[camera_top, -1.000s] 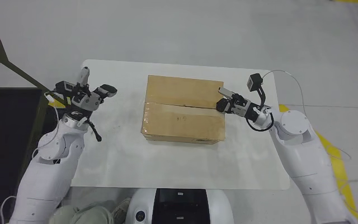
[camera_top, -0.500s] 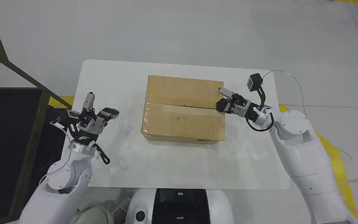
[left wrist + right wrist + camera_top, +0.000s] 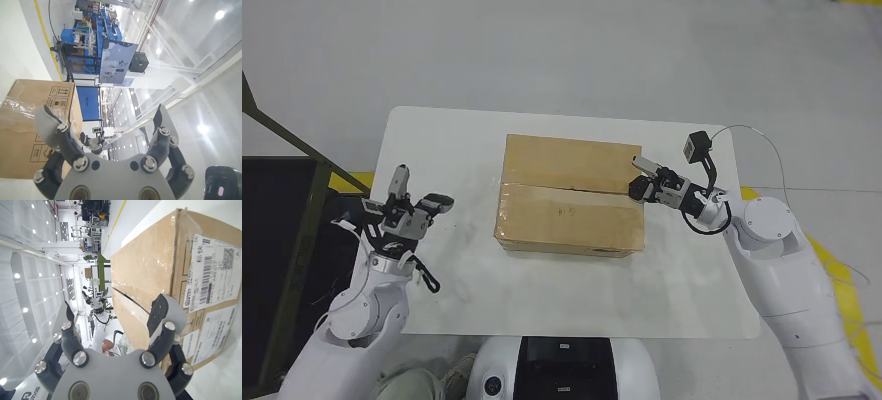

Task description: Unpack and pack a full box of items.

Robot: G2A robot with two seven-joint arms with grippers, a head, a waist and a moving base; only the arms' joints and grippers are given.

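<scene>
White table (image 3: 542,290) sitting on a plain pale grey floor (image 3: 592,50), with an olive-green frame (image 3: 282,131) off to the left. Farther off in the hall there are blue racks (image 3: 83,36) by a yellow floor line (image 3: 46,36), what looks like a big screen (image 3: 118,62), and loads of round ceiling lights (image 3: 219,14).

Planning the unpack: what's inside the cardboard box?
Contents are hidden: the cardboard box is shut, its two top flaps meeting at a centre seam with clear tape at its end. Nothing inside shows.
</scene>
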